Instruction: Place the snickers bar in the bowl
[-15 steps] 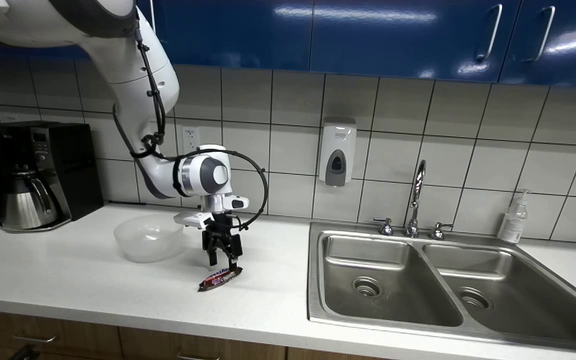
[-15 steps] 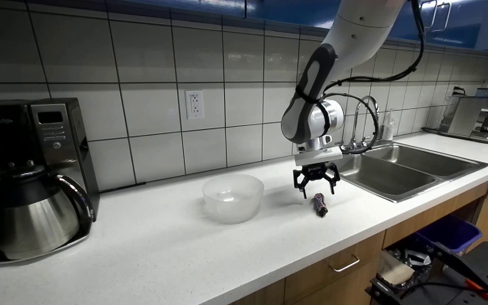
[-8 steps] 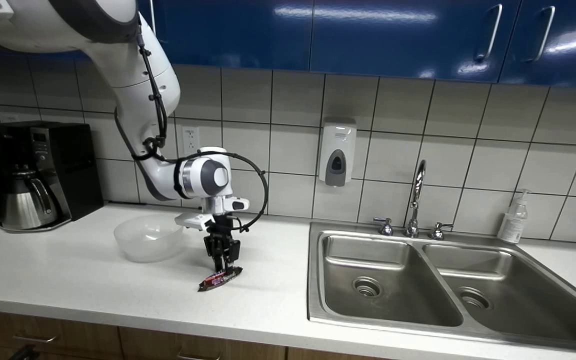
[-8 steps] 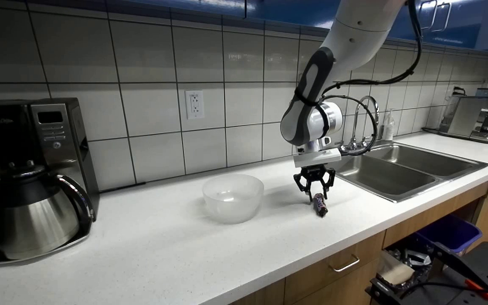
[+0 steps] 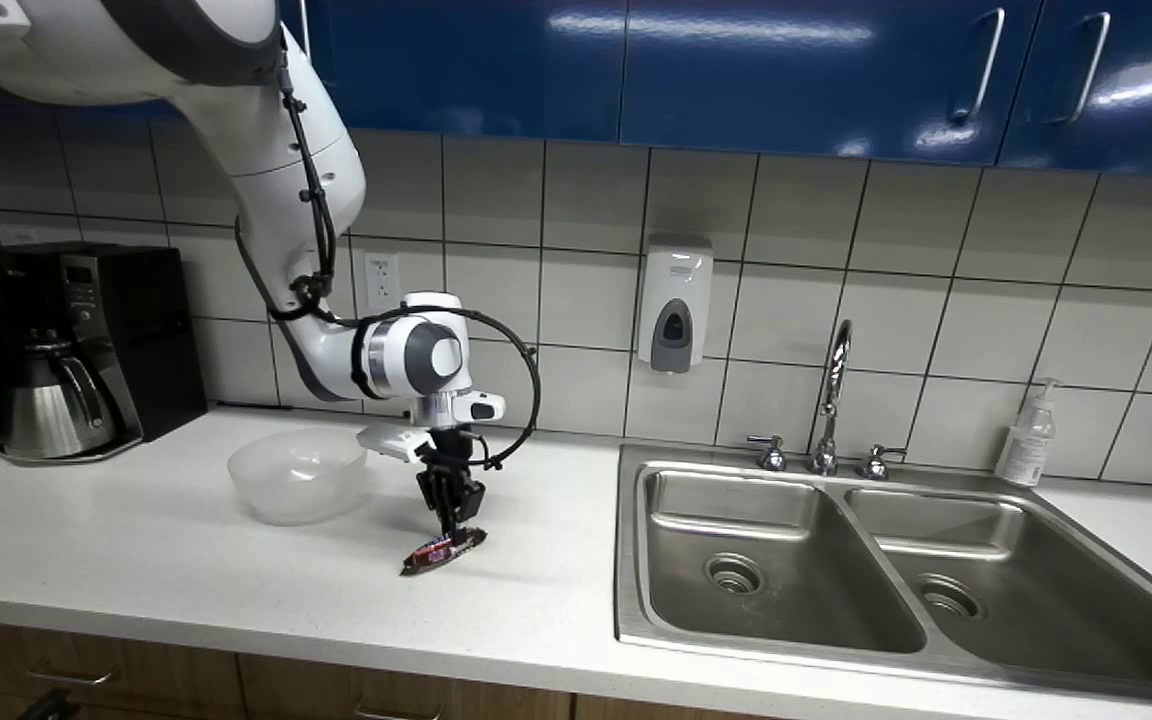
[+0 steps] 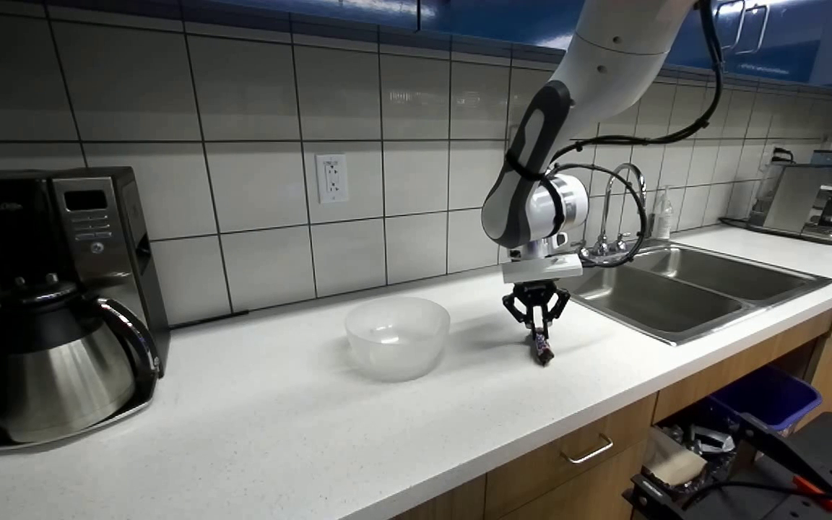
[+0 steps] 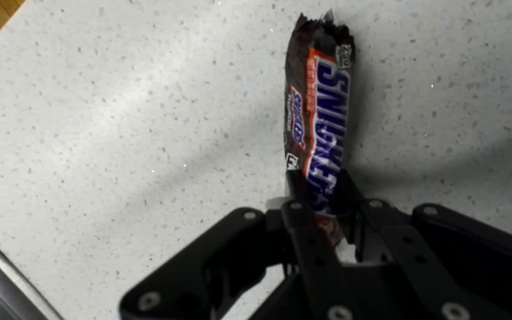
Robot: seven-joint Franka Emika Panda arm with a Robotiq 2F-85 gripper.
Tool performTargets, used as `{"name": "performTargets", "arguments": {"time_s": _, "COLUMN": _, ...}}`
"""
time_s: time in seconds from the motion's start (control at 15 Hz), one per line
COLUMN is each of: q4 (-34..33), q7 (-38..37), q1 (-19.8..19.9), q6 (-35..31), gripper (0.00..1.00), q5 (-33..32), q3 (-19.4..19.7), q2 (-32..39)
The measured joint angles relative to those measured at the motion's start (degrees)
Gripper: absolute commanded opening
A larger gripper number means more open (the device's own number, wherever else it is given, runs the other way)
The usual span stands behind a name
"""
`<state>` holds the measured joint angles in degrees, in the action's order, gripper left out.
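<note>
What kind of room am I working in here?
A kitchen, most likely: there is a double-basin steel sink and a coffee maker. The wall-mounted dispenser hints that it may be a shared one, such as an office break room, but that is a guess.

The snickers bar (image 7: 318, 111) read "SNICKERS" twice, large and small; script (image 6: 6, 207) on the coffee maker (image 6: 94, 256) was too blurred to read.

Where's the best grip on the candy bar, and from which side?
From above, I'd close across the middle of the candy bar, on its two long sides: it is long and narrow, so mid-length should balance best. The gripper pinches it crosswise now, but nearer one end.
</note>
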<state>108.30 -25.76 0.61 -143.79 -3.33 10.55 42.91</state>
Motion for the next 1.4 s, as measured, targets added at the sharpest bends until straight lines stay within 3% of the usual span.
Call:
{"name": "performTargets", "arguments": {"time_s": 0.4, "q4": 0.2, "q7": 0.2, "q1": -0.2, "q6": -1.2, "gripper": 0.05, "q5": 0.6, "q3": 0.4, "q2": -0.1}}
{"name": "performTargets", "arguments": {"time_s": 1.4, "q4": 2.9, "q7": 0.2, "q1": -5.8, "q6": -1.2, "gripper": 0.05, "q5": -1.6, "q3": 4.1, "q2": -5.1}}
